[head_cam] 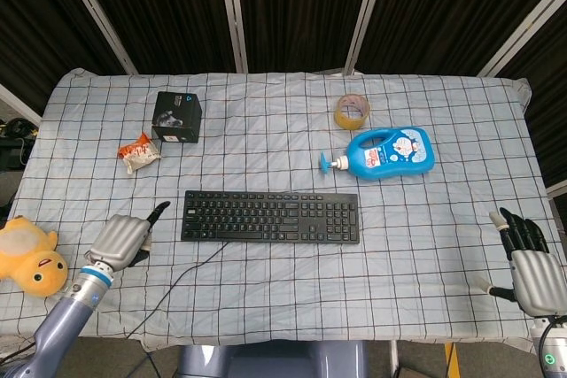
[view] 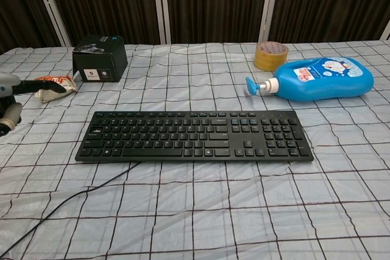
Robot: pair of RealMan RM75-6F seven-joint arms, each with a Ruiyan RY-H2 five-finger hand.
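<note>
My left hand (head_cam: 127, 236) hovers over the cloth just left of the black keyboard (head_cam: 270, 216), holding nothing, its dark fingertips pointing toward the keyboard's left end. In the chest view this left hand (view: 13, 87) enters at the left edge, and a finger crosses in front of the snack packet (view: 56, 89). My right hand (head_cam: 528, 263) stays at the table's near right corner with its fingers stretched out and nothing in them; the chest view does not show it.
A black box (head_cam: 177, 117) and a snack packet (head_cam: 139, 151) lie at the back left. A tape roll (head_cam: 352, 111) and a blue pump bottle (head_cam: 387, 152) on its side lie at the back right. A yellow plush toy (head_cam: 28, 256) sits at the left edge. The keyboard's cable (head_cam: 182, 276) runs to the front edge.
</note>
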